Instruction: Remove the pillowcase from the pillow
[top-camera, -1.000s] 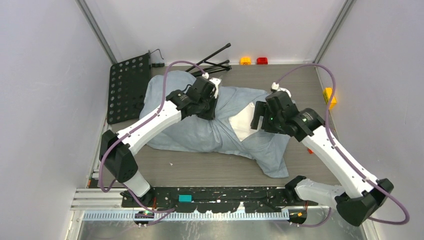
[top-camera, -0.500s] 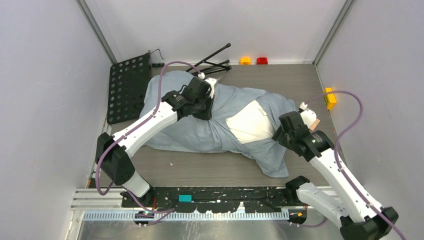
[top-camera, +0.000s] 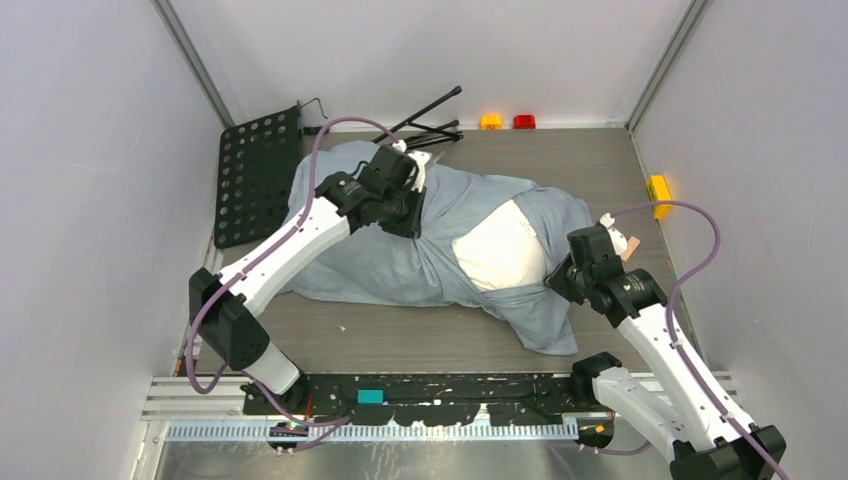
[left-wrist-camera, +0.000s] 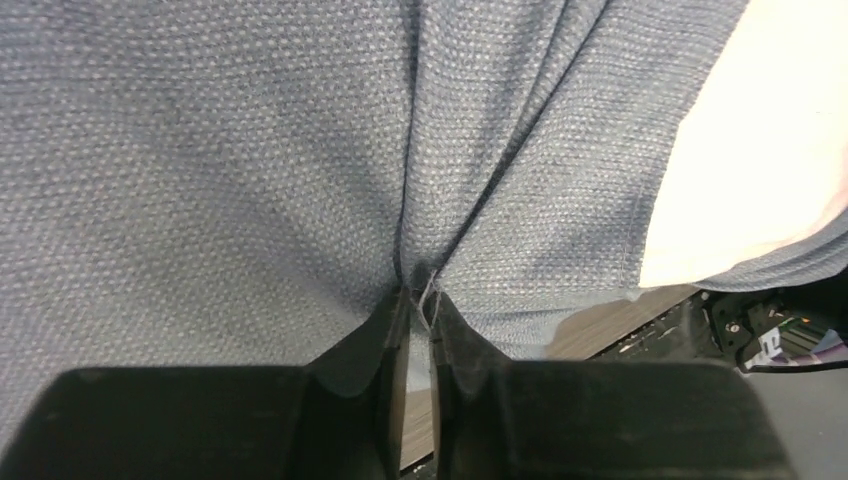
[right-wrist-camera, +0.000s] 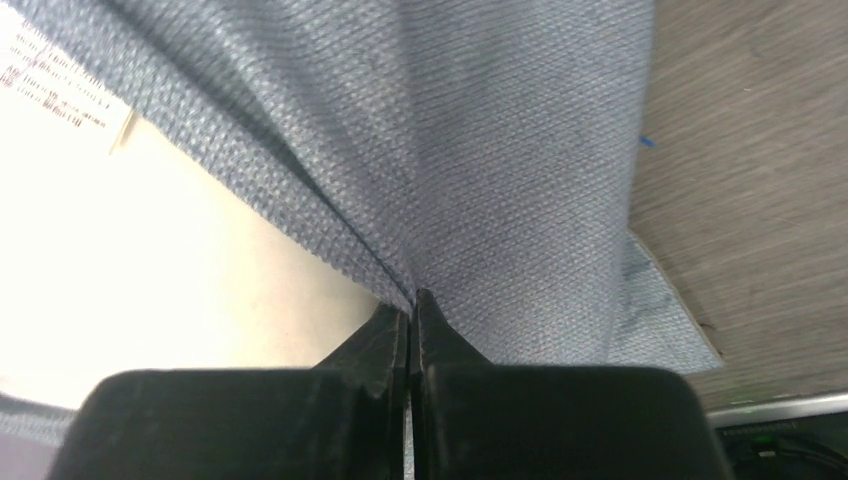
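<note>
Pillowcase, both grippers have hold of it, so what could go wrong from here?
1. The left gripper and right gripper each pinch only a thin fold of the pillowcase; it may slip out under a pull.
2. Most of the pillow sits inside, so pulling may drag it along the table rather than free it.

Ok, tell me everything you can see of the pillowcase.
The pillowcase is pale blue-grey woven cloth, limp and creased, lying on the table over most of the white pillow, which shows through an opening toward its right. The left gripper pinches a fold near its middle; the right gripper pinches cloth beside the opening.
</note>
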